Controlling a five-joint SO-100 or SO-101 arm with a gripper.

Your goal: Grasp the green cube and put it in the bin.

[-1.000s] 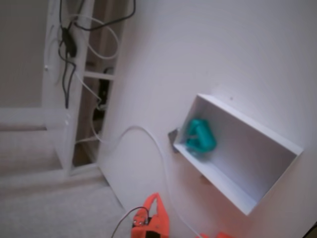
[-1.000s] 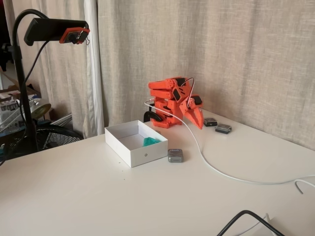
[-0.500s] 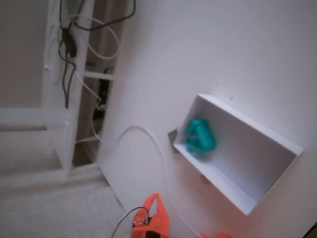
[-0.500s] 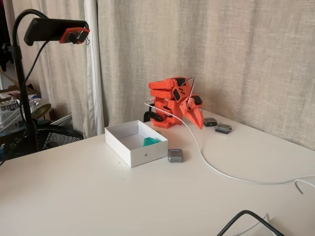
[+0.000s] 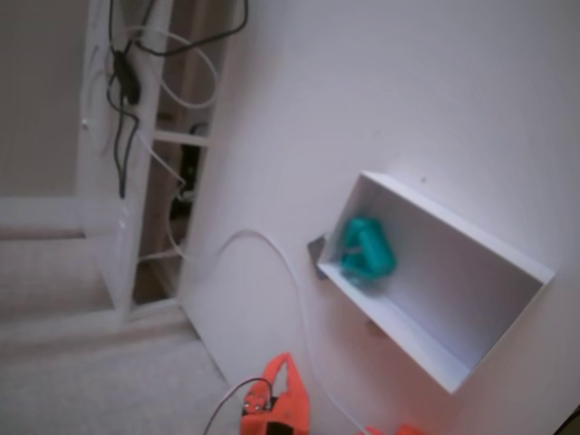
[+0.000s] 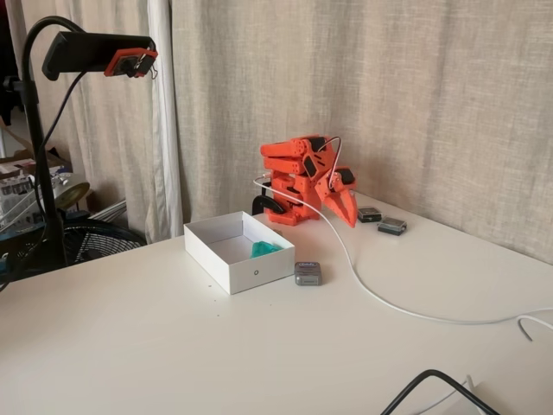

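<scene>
1. Nothing has moved since the earlier frames: cube, bin and arm hold the same places in both fixed views.
2. The green cube lies inside the bin, on its floor, close against the wall nearest the arm. It touches no part of the arm.
3. The bin stands flat on the counter, upright and undisturbed.
4. A grey block sits just beside the bin, touching or nearly touching its outer corner, on the counter. Two further small blocks lie beyond the bin, near the arm.
5. The arm is folded back over its base behind the bin. The claw points down, well apart from the bin and carrying nothing; its jaws appear pressed together, though the tips are small.
6. A white cable runs from the arm across the counter, passing near the grey block.
7. Judgement: the task appears complete. Remaining risks:
   - any further arm motion could drag the cable against the bin and shift it;
   - a renewed reach could mistake the grey block for a target.
</scene>
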